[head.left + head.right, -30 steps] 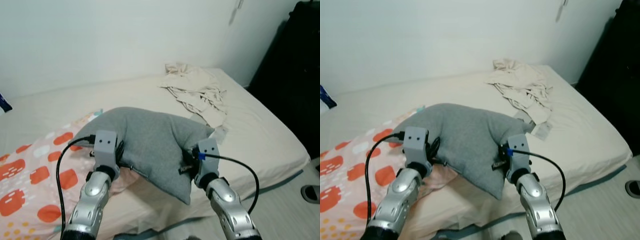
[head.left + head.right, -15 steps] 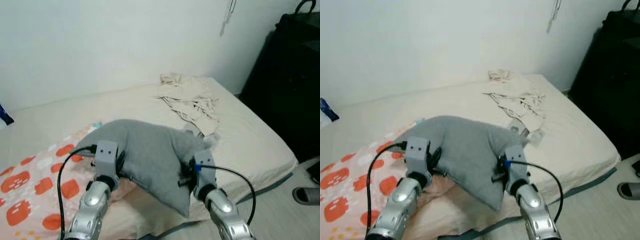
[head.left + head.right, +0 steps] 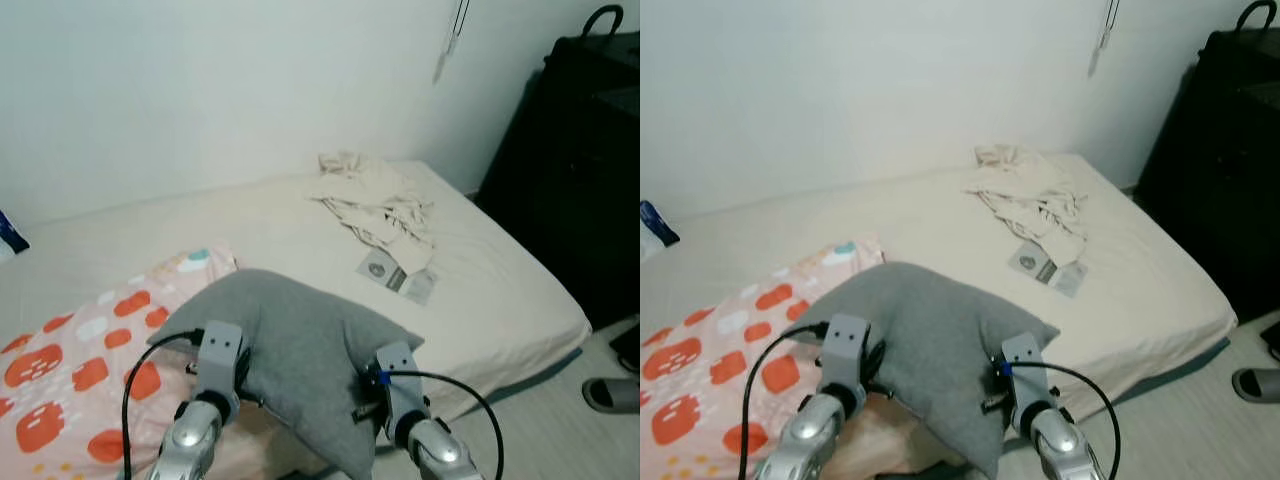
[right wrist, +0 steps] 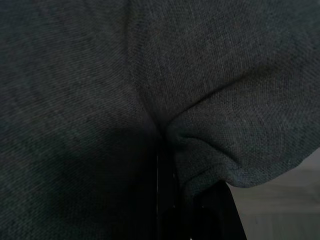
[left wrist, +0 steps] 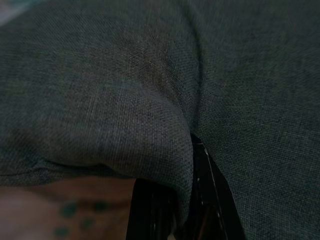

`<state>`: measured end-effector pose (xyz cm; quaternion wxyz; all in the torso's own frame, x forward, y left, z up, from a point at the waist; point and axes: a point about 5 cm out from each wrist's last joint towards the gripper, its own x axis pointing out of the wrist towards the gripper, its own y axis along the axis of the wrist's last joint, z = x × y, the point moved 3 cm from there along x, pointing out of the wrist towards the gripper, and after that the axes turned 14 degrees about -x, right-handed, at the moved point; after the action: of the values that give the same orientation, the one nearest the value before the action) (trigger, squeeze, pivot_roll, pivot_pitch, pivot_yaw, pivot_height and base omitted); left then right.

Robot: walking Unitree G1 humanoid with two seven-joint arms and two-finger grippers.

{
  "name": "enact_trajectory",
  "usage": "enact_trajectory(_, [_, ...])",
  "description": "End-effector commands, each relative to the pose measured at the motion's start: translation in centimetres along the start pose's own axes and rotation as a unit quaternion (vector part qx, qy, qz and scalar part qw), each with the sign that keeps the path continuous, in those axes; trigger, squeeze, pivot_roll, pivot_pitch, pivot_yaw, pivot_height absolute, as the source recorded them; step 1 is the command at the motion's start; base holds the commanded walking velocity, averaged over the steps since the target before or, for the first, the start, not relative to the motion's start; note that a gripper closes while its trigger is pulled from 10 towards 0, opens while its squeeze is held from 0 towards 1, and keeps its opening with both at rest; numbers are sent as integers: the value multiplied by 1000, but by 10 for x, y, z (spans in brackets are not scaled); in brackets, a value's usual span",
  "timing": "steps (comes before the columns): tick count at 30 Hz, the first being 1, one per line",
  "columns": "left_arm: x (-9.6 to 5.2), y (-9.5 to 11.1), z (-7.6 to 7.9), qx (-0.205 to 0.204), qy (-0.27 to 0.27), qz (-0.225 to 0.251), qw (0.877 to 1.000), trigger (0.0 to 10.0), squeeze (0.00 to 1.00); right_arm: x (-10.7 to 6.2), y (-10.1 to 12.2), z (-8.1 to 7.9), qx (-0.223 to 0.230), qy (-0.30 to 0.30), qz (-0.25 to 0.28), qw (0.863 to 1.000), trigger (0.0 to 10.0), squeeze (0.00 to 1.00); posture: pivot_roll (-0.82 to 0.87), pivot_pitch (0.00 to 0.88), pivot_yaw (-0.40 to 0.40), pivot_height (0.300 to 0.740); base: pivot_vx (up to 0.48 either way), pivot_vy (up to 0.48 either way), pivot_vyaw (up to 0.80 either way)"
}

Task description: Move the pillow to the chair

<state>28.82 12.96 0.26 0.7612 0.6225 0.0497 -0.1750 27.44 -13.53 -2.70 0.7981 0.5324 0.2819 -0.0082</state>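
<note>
A grey pillow (image 3: 290, 350) hangs between my two arms, lifted off the bed's near edge. My left gripper (image 3: 240, 385) is shut on the pillow's left edge, and my right gripper (image 3: 362, 400) is shut on its right edge. In the left wrist view the grey fabric (image 5: 150, 100) bunches over the black fingers (image 5: 150, 215). The right wrist view shows the same cloth (image 4: 150, 90) folded around its fingers (image 4: 170, 210). No chair is in sight.
The bed (image 3: 500, 290) has a cream sheet, an orange-spotted blanket (image 3: 70, 380) at the left, crumpled beige clothes (image 3: 375, 200) and a grey packet (image 3: 395, 275) at the right. A tall black cabinet (image 3: 580, 160) stands at the right. A slipper (image 3: 610, 395) lies on the floor.
The camera has pulled back from the bed and the pillow has come along with both grippers, lower in view. The grey packet that the pillow hid now lies uncovered.
</note>
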Motion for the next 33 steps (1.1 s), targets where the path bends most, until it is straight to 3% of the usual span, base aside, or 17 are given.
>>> enact_trajectory(1, [-6,-14,-6,19,10,-21,1000,10000,0,-3,-11,2,-12,-10,-17,1000,10000,0,7,90,-36,707,0,0,0])
enact_trajectory(5, [-7,-17,-3,23,4,-22,1000,10000,0,-2,-12,2,0,-13,-14,1000,10000,0,9,82,-38,707,0,0,0])
enact_trajectory(18, [4,-6,-2,9,13,-3,1000,10000,0,0,-9,0,3,-16,4,1000,10000,0,7,87,-36,707,0,0,-800])
enact_trajectory(24, [1,-8,-2,-30,5,-6,1000,10000,0,-1,-10,1,6,-17,4,1000,10000,0,6,93,-37,707,0,0,-800])
enact_trajectory(33, [0,-8,-9,-21,26,1,999,10000,0,-1,-12,3,2,-17,3,1000,10000,0,6,98,-45,707,0,0,-800])
